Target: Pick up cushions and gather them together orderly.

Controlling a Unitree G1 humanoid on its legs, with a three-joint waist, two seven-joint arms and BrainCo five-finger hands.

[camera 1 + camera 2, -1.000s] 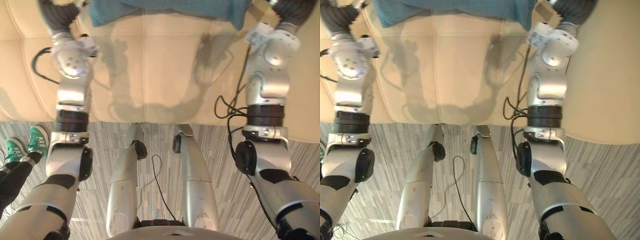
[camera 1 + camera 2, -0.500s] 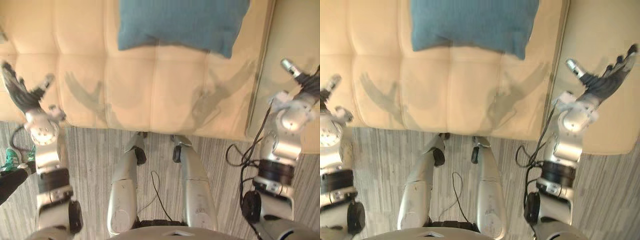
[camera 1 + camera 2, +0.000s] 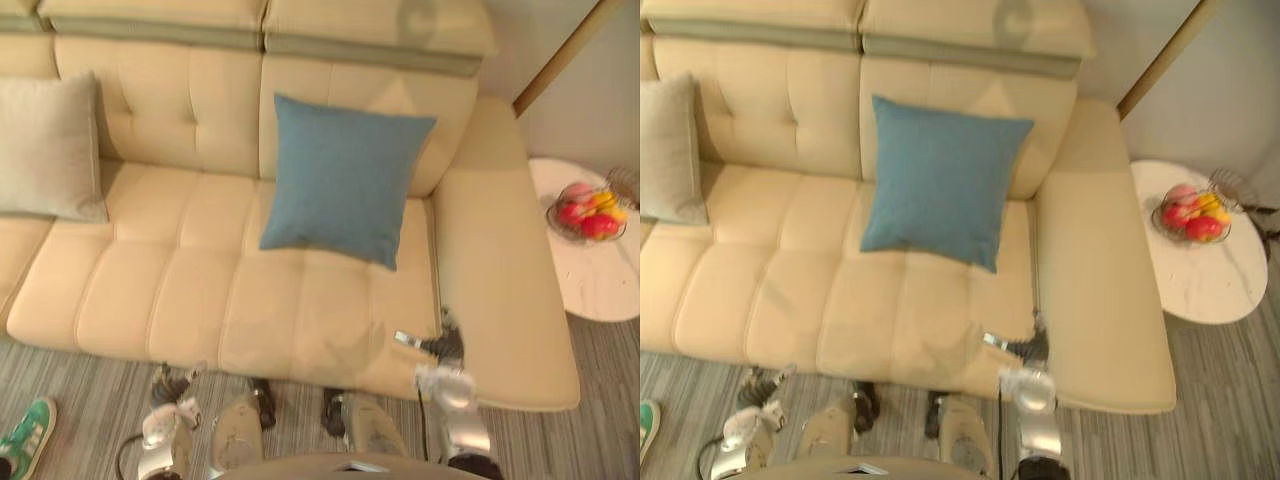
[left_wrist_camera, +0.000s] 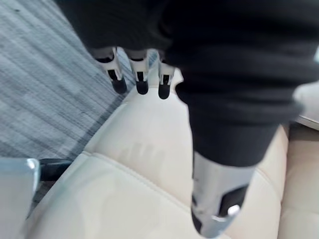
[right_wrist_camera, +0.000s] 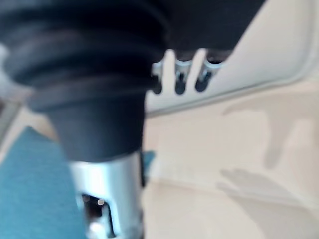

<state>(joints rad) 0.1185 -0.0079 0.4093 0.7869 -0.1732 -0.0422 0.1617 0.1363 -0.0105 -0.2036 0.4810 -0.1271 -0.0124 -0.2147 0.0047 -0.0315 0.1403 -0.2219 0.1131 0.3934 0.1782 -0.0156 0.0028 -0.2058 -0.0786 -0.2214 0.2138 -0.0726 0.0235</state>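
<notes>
Gathering begun but not finished: blue cushion leans on the sofa back near the middle, grey cushion well apart at the left end. Left hand and right hand sit low by the seat's front edge, fingers straight, holding nothing. Table with fruit bowl stands at right; a person's green shoe on the floor at left. Nothing seems to block either cushion.

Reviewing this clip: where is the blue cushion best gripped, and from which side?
Probably its left and right edges, approached from the front: the blue cushion leans against the backrest, both side edges free, its lower edge on the seat.
</notes>
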